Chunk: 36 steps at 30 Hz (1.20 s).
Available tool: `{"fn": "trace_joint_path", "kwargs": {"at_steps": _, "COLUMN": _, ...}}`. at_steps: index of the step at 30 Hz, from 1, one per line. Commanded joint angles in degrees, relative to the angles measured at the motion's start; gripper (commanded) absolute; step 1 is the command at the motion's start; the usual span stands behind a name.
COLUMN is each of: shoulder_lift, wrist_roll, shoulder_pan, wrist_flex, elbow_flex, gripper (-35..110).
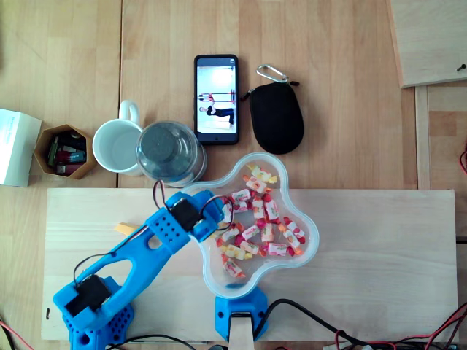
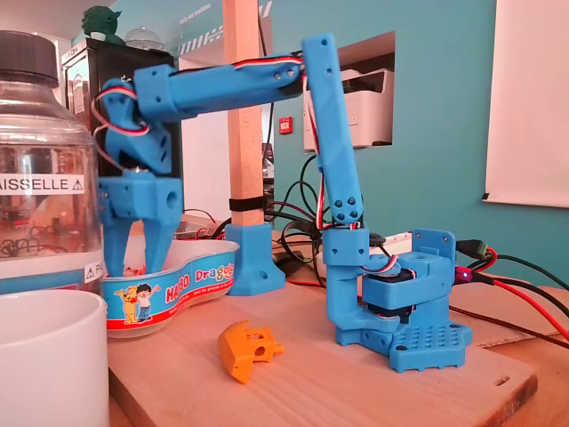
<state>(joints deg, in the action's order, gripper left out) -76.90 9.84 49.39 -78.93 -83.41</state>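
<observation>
The end effector (image 2: 136, 253) dips into the sweets tub (image 2: 182, 283) at its 9 o'clock rim in the overhead view. The rim hides its fingertips, so whether it is clenched or released cannot be told. Wrapped candies (image 1: 259, 219) fill the tub. A jar (image 1: 169, 152) stands at the tub's 11 o'clock, cut off by the frame edge in the fixed view.

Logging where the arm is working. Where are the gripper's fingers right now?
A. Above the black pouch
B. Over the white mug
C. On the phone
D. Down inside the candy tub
D: in the fixed view the gripper dips below the rim of the candy tub, and the overhead view shows it at the tub's left edge beside the wrapped candies.
</observation>
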Motion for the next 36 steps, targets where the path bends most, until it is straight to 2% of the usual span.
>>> {"fn": "trace_joint_path", "kwargs": {"at_steps": 1, "shoulder_lift": -0.2, "wrist_roll": 0.6, "shoulder_pan": 0.4, "wrist_flex": 1.9, "elbow_flex": 4.0, "gripper": 22}}
{"fn": "trace_joint_path", "kwargs": {"at_steps": 16, "shoulder_lift": 1.9, "wrist_roll": -3.9, "shoulder_pan": 6.1, "wrist_flex": 2.2, "elbow_flex": 8.3, "gripper": 22}}
{"fn": "trace_joint_path", "kwargs": {"at_steps": 36, "shoulder_lift": 5.6, "wrist_roll": -4.6, "shoulder_pan": 5.8, "wrist_flex": 3.0, "elbow_flex": 7.0, "gripper": 22}}
